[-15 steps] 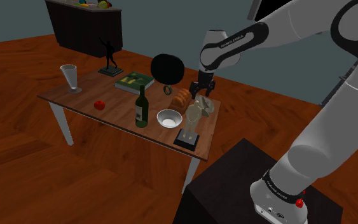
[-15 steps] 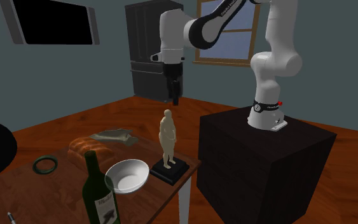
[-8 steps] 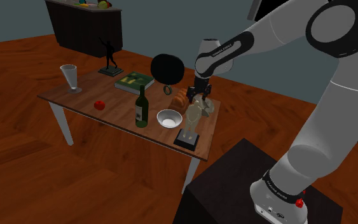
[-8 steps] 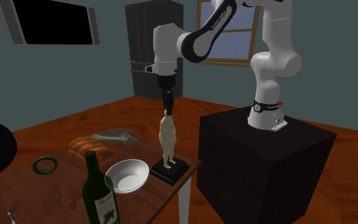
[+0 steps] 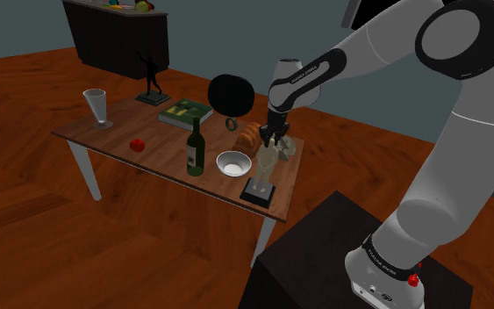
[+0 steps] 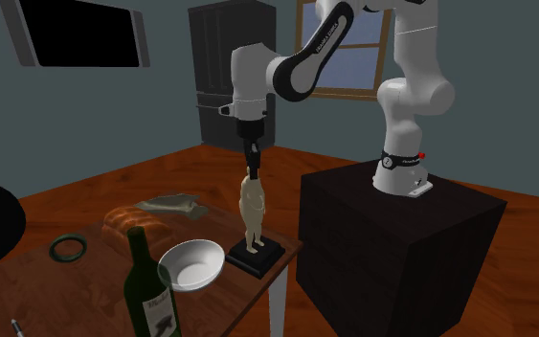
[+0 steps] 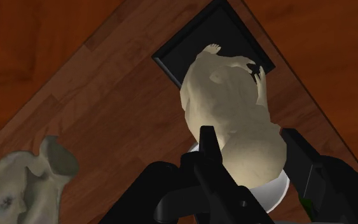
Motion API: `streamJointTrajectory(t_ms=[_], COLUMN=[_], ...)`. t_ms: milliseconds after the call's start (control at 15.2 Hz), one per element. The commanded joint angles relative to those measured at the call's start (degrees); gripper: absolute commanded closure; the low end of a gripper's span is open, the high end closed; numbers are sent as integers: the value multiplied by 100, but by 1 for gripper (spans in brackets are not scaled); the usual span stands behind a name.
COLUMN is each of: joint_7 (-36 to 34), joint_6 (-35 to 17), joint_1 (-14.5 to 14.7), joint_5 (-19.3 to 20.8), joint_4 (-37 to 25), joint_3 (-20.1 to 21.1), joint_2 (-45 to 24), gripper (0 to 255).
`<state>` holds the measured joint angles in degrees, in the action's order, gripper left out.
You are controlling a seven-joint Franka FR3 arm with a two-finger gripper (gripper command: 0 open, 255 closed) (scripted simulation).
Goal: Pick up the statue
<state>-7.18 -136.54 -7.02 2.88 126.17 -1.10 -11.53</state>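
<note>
My open black pincer [image 7: 247, 135] is straddling the head of the pale figurine statue [image 7: 225, 89] at the corner of the wooden table [image 7: 107, 108]; likely rigid, top-heavy.

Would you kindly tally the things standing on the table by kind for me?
Statues: 2, the pale statue and the dark statue
Bottle: 1
Bowl: 1
Glass: 1
Book: 1
Bread loaf: 1
Ring: 1
Black round object: 1
Small red object: 1
Grey crumpled object: 1
Total: 11
</note>
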Motion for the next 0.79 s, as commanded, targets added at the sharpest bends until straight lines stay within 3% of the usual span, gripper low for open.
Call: streamJointTrajectory(t_ms=[0,330,726], joint_7=[0,-5,14], joint_6=[-1,-10,414], joint_1=[2,5,6], joint_5=[-1,0,-12], joint_4=[2,4,-109], joint_3=[3,4,7], joint_2=[-2,-9,302], gripper=[255,255,255])
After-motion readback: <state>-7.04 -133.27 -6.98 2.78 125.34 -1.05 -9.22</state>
